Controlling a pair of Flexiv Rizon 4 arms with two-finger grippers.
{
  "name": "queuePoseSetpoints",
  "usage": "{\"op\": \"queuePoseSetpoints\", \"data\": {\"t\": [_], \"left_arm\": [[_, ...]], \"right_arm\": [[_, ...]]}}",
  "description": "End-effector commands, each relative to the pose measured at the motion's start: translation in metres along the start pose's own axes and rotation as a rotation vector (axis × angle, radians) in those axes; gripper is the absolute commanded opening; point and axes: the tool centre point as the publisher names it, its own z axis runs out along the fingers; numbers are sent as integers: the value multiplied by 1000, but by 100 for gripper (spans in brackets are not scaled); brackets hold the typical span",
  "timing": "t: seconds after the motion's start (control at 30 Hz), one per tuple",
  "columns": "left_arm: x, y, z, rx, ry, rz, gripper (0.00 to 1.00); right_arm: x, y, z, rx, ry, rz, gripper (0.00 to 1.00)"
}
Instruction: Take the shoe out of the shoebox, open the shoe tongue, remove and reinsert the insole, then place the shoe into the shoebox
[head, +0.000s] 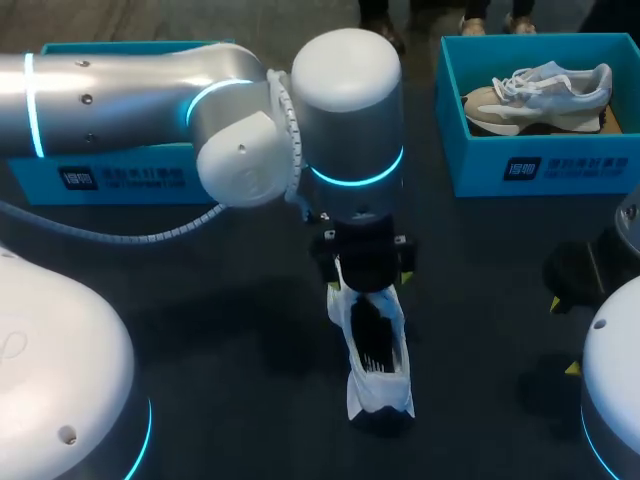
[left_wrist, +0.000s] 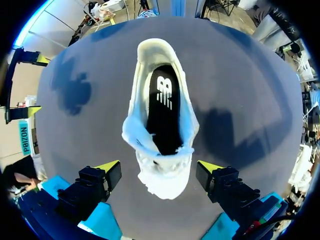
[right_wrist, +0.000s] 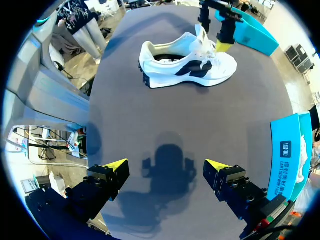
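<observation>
The left arm (head: 120, 100) enters from the left side with its long link level. It bends at the elbow so that the wrist (head: 350, 110) points straight down near the middle of the head view. The left gripper (left_wrist: 159, 169) hangs below this wrist, its two yellow-tipped fingers (left_wrist: 107, 167) spread wide. The right arm (head: 615, 390) sits low at the right edge. The right gripper (right_wrist: 164, 166) angles downward, its fingers likewise set wide apart.

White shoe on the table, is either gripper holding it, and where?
Neither. The left gripper is open over the white shoe, fingers clear of its toe; the right gripper is open, away from it.
</observation>
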Motion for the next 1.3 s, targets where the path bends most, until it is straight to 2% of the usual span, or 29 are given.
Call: {"op": "queuePoseSetpoints", "data": {"t": [0.03,0.33,0.43,0.63,0.77,0.9,0.93,0.97,1.1,1.3], "left_arm": [[12,-1,-19,-13,-14,-2,100],[14,4,-33,-29,-39,-14,96],[14,1,-38,-33,-44,-13,86],[16,1,-43,-56,-51,-15,82],[16,1,-41,-65,-56,-19,69],[12,10,-37,-66,-58,-21,62],[11,14,-36,-65,-56,-26,51],[10,17,-35,-59,-55,-26,47],[8,29,-33,-46,-45,-31,45],[3,27,-33,-9,-37,-42,41]], "right_arm": [[3,0,0,2,-5,0,100],[3,0,0,2,-5,0,100],[3,0,0,2,-5,0,100],[3,0,0,2,-5,0,100],[3,0,0,2,-5,0,100],[3,0,0,2,-5,0,100],[3,0,0,2,-5,0,100],[3,0,0,2,-5,0,100],[3,0,0,2,-5,0,100],[3,0,0,2,-5,0,100]]}}
